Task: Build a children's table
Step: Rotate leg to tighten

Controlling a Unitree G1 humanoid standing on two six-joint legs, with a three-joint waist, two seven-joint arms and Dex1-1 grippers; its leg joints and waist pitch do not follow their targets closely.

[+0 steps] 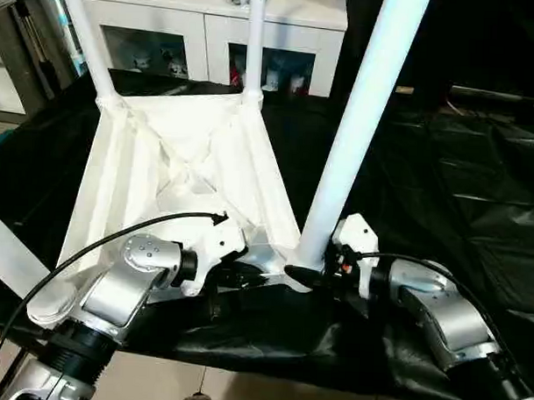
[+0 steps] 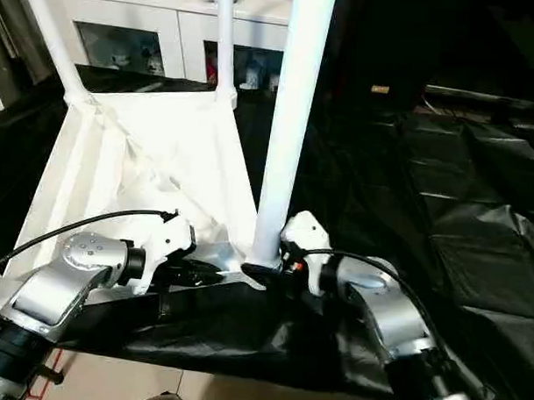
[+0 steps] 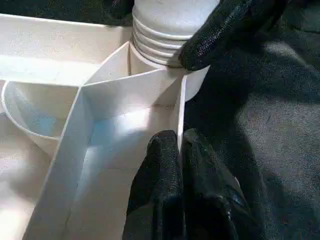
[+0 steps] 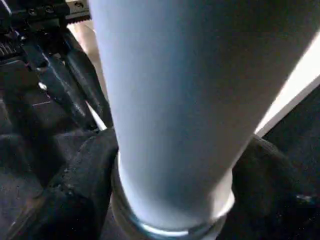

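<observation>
The children's table lies upside down, its white ribbed top (image 1: 163, 161) on a black sheet. Two white legs (image 1: 84, 36) (image 1: 255, 42) stand in the far corner sockets, and another leg (image 1: 6, 248) slants past the near left corner. A thick white leg (image 1: 357, 124) stands upright in the near right socket. My right gripper (image 1: 310, 265) is shut on this leg's base, a black finger (image 4: 80, 195) against each side. My left gripper (image 3: 170, 145) is shut on a thin wall of the top (image 3: 125, 100) just beside that socket, whose ribbed leg base (image 3: 160, 35) the right gripper's finger touches.
A black sheet (image 1: 460, 189) covers the work surface, reaching far to the right and hanging over the near edge. A white glass-door cabinet (image 1: 203, 31) stands behind the table. Tiled floor (image 1: 243, 388) shows below the near edge. Black cables run along both forearms.
</observation>
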